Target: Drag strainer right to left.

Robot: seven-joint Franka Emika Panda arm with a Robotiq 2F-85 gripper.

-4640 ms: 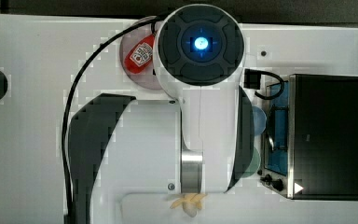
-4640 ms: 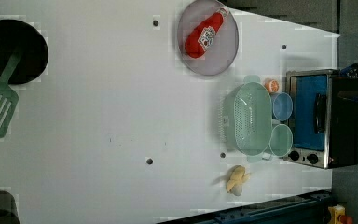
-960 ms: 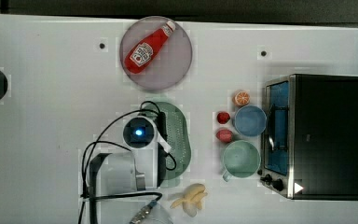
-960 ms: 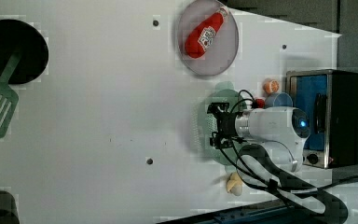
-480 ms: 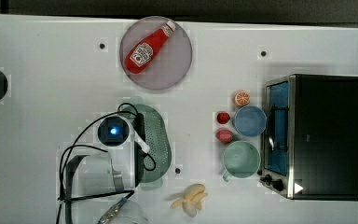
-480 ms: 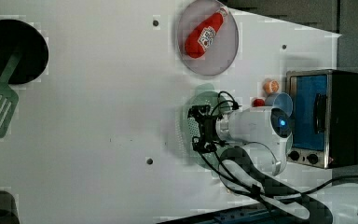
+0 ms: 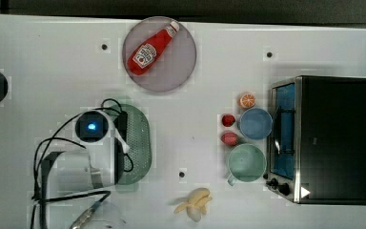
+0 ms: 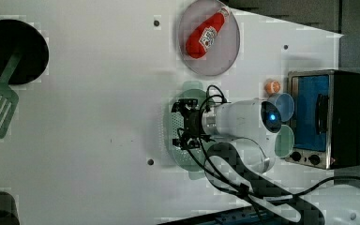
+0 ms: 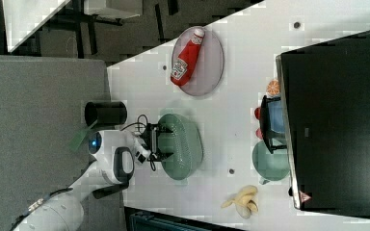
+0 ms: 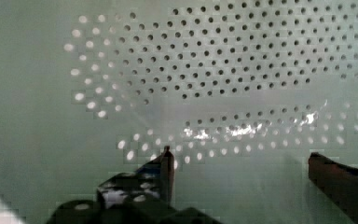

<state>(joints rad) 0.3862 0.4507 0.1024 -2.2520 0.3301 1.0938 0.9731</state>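
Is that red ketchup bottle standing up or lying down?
Lying down. The ketchup bottle rests on its side across the round plate, label facing up and its white cap toward the plate's rim in the top view.

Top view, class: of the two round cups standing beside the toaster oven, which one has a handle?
The mint-green cup, the one nearer the banana; a small handle juts from its rim. The blue cup beside it shows none.

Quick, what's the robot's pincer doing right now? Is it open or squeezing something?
Pincer: open wide, its fingers down inside the bowl of the strainer, not clamped on anything.
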